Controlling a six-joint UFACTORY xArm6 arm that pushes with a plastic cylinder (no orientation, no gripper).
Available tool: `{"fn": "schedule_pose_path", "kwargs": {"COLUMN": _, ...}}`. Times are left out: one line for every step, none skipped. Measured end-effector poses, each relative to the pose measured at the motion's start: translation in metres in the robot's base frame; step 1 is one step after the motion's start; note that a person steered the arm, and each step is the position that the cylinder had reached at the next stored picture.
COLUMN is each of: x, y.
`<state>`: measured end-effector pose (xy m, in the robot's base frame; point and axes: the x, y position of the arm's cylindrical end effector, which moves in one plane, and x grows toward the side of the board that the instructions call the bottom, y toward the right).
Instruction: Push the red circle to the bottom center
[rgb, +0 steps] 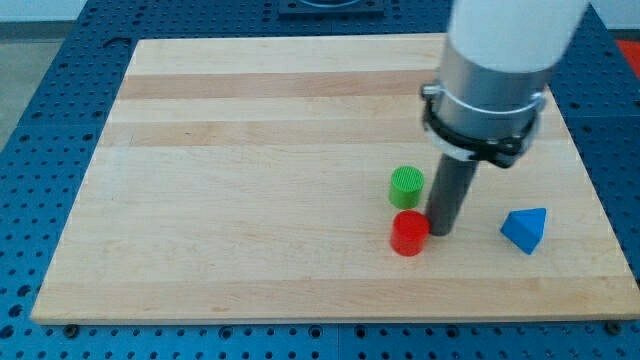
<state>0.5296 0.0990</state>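
Observation:
The red circle is a short red cylinder on the wooden board, right of the middle and near the view's bottom. My tip stands on the board right against the red circle's right side. A green cylinder sits just above the red circle, to the left of the rod. A blue triangular block lies to the right of my tip, apart from it.
The arm's grey and white body hangs over the board's upper right part. A blue perforated table surrounds the board on all sides.

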Motion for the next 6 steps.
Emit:
{"fn": "schedule_pose_path", "kwargs": {"x": 0.0, "y": -0.017}}
{"fn": "schedule_pose_path", "kwargs": {"x": 0.001, "y": 0.017}}
{"fn": "schedule_pose_path", "kwargs": {"x": 0.003, "y": 0.054}}
{"fn": "schedule_pose_path", "kwargs": {"x": 0.021, "y": 0.046}}
{"fn": "schedule_pose_path", "kwargs": {"x": 0.026, "y": 0.005}}
{"fn": "schedule_pose_path", "kwargs": {"x": 0.011, "y": -0.034}}
